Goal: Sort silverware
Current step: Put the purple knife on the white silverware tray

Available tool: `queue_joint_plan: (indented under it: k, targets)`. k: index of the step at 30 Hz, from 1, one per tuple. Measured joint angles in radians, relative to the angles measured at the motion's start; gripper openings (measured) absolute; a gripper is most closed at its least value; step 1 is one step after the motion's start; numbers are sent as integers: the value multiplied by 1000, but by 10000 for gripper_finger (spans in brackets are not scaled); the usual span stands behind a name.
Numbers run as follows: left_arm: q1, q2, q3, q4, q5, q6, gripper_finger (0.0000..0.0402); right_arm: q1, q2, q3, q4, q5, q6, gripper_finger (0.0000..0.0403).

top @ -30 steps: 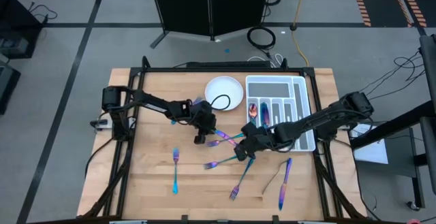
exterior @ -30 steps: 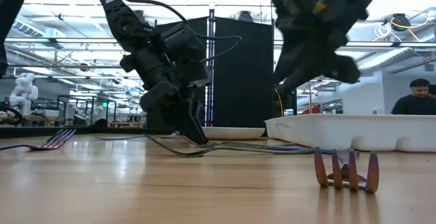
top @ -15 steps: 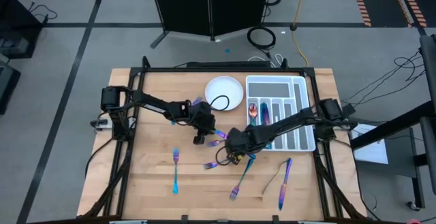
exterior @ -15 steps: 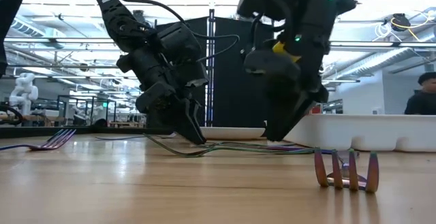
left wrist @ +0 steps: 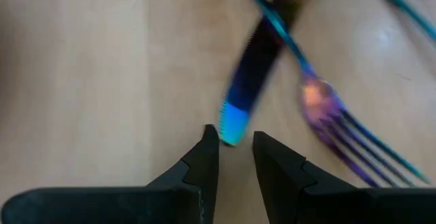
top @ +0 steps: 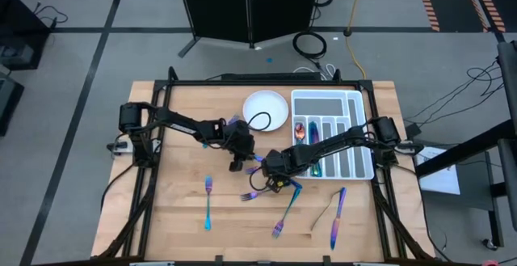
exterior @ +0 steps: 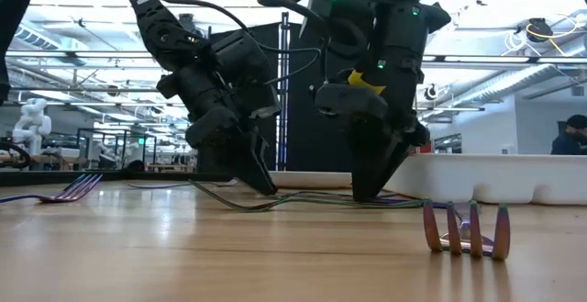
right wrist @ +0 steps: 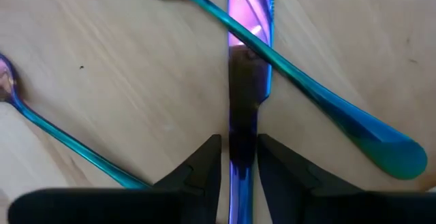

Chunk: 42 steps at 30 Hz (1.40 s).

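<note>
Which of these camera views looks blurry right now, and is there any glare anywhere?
Left wrist view: the knife and fork beyond the left tool are soft. Right wrist view: crisp, with a bright pink glint on the knife blade. Low view: bright ceiling lights behind, arms dark against them.

My arms are dark, nearly black, built of jointed boxy segments. White lettering runs along my left arm's upper link in the low view. A black cable loops off it. My right arm carries small green lights and a yellow patch near the wrist. Each gripper, left (left wrist: 235, 157) and right (right wrist: 238, 157), ends in two black, wedge-shaped fingers.
</note>
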Motion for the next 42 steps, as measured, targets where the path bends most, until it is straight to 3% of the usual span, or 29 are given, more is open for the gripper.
queue_joint_plan:
  k: [3,7,18,27,33,42]
  targets:
    - [25,-59,-10,-37,102,-3,95,1,1,-1,-2,-1,1,58]
    - [41,-157,-13,-60,134,50,95,2,2,-2,4,-12,-6,12]
    - [22,-177,-10,-46,173,81,95,-20,-44,-8,86,-12,-14,0]
    - [-21,-122,-9,10,176,81,95,-29,-130,-6,142,14,-15,1]
    - [-23,-87,-8,75,98,81,95,-20,-124,-5,57,-5,-1,3]
    - [-22,-42,-7,79,96,129,95,-12,-106,-4,82,2,-57,84]
